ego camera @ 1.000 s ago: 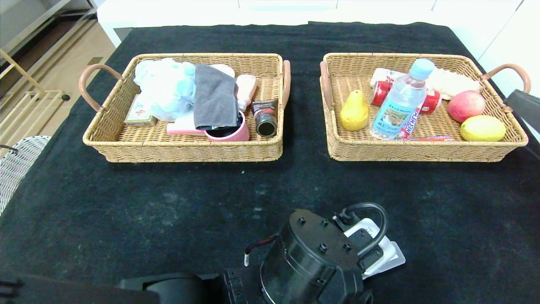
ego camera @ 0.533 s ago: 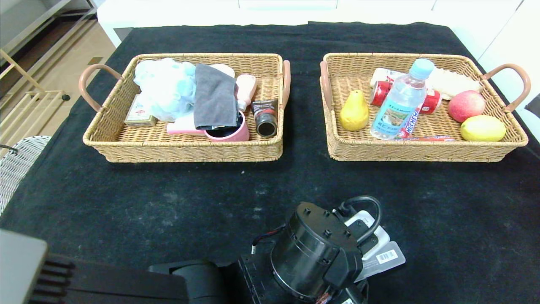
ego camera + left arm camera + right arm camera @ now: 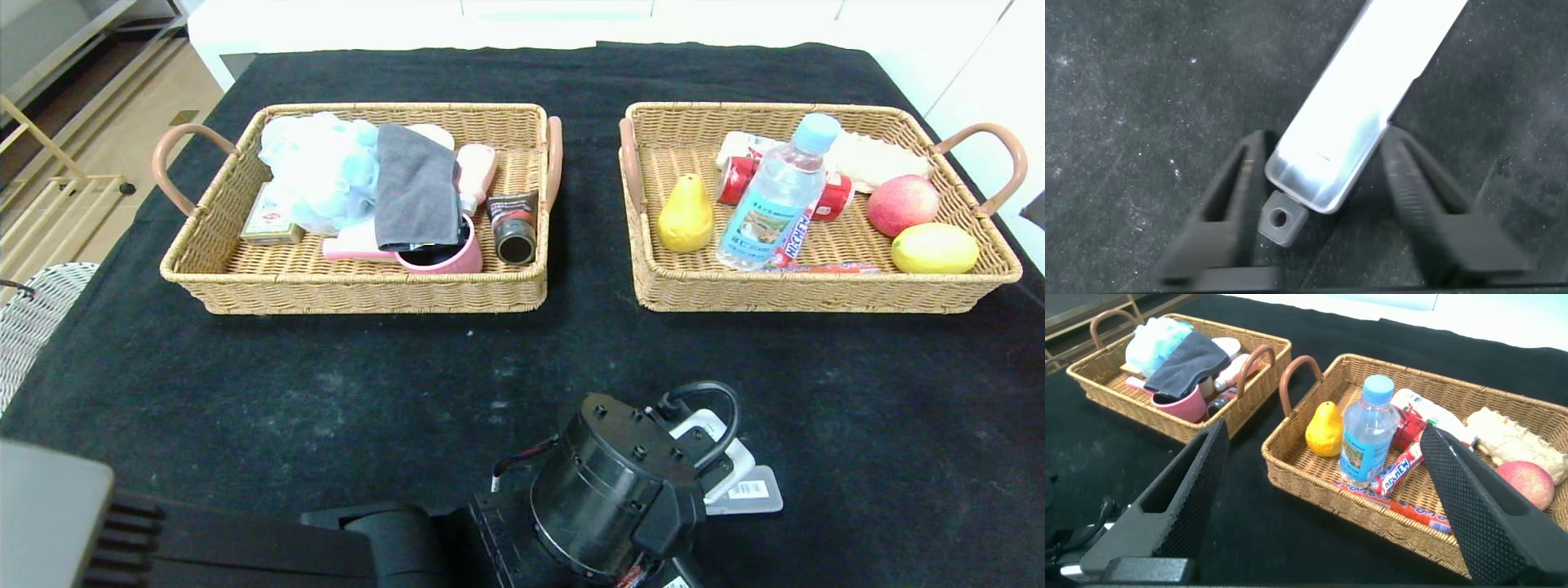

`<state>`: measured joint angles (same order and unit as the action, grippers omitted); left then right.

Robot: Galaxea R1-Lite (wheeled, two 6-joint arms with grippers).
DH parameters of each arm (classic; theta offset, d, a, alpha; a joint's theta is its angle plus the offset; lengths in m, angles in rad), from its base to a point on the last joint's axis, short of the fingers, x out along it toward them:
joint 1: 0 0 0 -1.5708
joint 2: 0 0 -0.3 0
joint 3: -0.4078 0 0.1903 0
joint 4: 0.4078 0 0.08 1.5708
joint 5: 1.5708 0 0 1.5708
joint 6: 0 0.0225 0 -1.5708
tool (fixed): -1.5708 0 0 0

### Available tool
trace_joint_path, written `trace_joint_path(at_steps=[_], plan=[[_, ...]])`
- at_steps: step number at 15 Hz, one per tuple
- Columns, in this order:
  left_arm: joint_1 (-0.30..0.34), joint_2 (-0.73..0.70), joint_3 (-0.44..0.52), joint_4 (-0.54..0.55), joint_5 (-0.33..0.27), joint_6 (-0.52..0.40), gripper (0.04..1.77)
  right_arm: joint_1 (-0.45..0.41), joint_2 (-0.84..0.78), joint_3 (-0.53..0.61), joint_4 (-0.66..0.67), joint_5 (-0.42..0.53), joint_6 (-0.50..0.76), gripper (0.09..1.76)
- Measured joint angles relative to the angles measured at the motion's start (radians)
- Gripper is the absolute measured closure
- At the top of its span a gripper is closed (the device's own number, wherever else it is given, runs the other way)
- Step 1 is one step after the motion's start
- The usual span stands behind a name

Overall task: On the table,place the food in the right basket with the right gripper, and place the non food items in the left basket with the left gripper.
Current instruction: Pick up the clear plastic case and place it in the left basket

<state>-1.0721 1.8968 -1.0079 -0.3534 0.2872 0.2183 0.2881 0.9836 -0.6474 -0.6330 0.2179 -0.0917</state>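
Two baskets sit side by side on the desk (image 3: 326, 392): the left basket (image 3: 359, 290) at 11 o'clock, the right basket (image 3: 816, 294) at 1 o'clock. A plastic case (image 3: 747, 490) lies at 6 o'clock (partly under the left hand (image 3: 1319, 208)).

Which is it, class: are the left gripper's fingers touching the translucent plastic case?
Cannot tell. The left wrist view shows the fingers flanking the translucent plastic case closely, contact unclear.

Head camera overlooks both baskets; right wrist view shares them, nearer.
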Motion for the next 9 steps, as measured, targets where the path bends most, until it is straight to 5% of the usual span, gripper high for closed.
trace_joint_path(at_steps=[3,9], plan=[[-0.001,0.001,0.004,-0.001,-0.001,-0.002,1.15,0.001,0.003,0.003,0.0,0.001,0.0,0.14],[-0.001,0.002,0.008,-0.002,-0.002,-0.008,1.15,0.003,0.01,0.006,0.0,0.003,0.0,0.14]])
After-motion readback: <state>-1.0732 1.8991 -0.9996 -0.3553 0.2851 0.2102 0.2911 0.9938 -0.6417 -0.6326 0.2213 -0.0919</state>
